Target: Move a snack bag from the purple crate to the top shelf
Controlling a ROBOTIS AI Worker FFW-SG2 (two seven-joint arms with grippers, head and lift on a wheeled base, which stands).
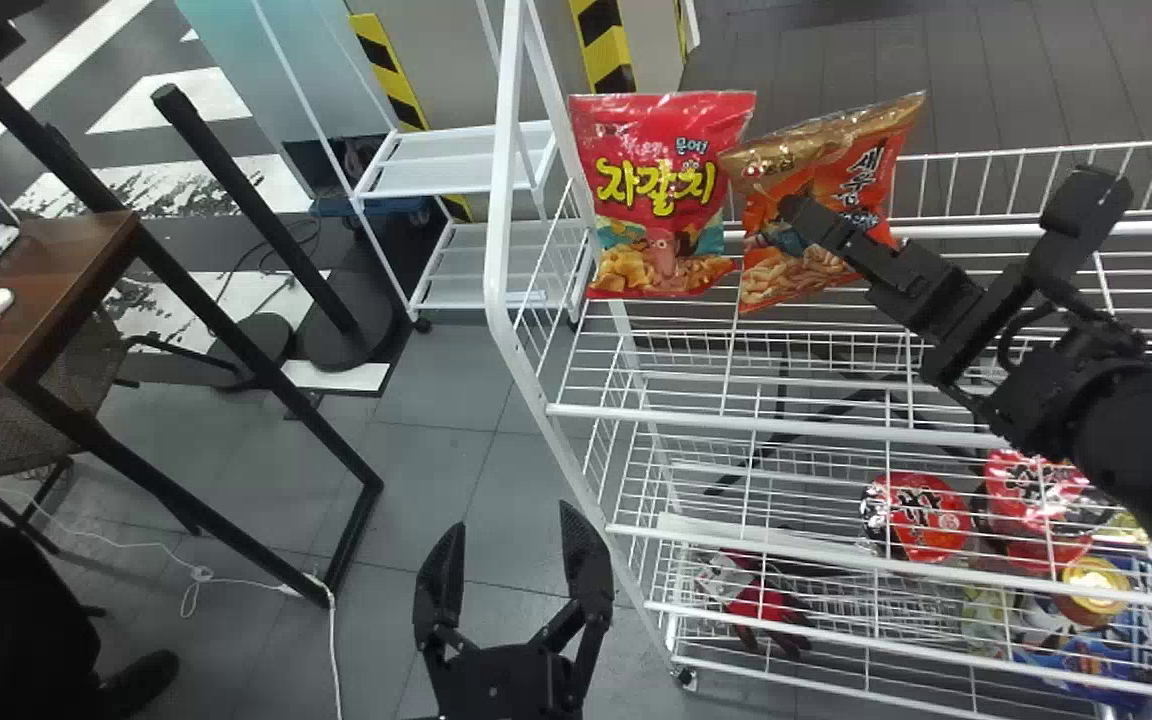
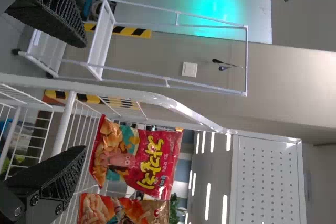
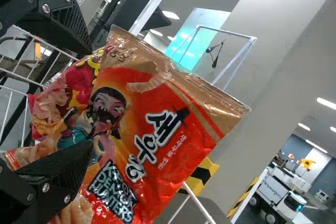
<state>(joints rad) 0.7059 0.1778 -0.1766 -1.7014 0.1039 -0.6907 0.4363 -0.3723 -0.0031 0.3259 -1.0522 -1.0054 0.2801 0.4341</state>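
Holding left gripper (image 1: pixel 512 520) and right gripper (image 1: pixel 951 195) open, I am risking the tilted orange bag (image 1: pixel 791 275) toppling if the latter is snagging it.

R arm (image 1: pixel 1151 420): blk, looped cable (image 1: pixel 1006 345) | L claw (image 1: pixel 514 518): 2 txtd blk fingers (image 1: pixel 588 565)

Wire rack (image 1: pixel 501 200), white, multi-level, with upright end frame and a castor (image 1: pixel 684 678) on grey tiled floor (image 1: pixel 446 470). Top shelf (image 1: pixel 656 416): two snack bags; red snack bag (image 1: pixel 658 235), set upright near the rack's left end; orange-and-gold snack bag (image 1: pixel 771 255), tilted, its edge overlapping the red one. Lower levels, seen through wires: red round-lidded pack (image 1: pixel 931 518); red packs (image 1: pixel 1031 495) beside it; yellow-lidded cup (image 1: pixel 1096 580); blue packaging (image 1: pixel 1086 665); red-and-white item (image 1: pixel 761 603), nature unclear.
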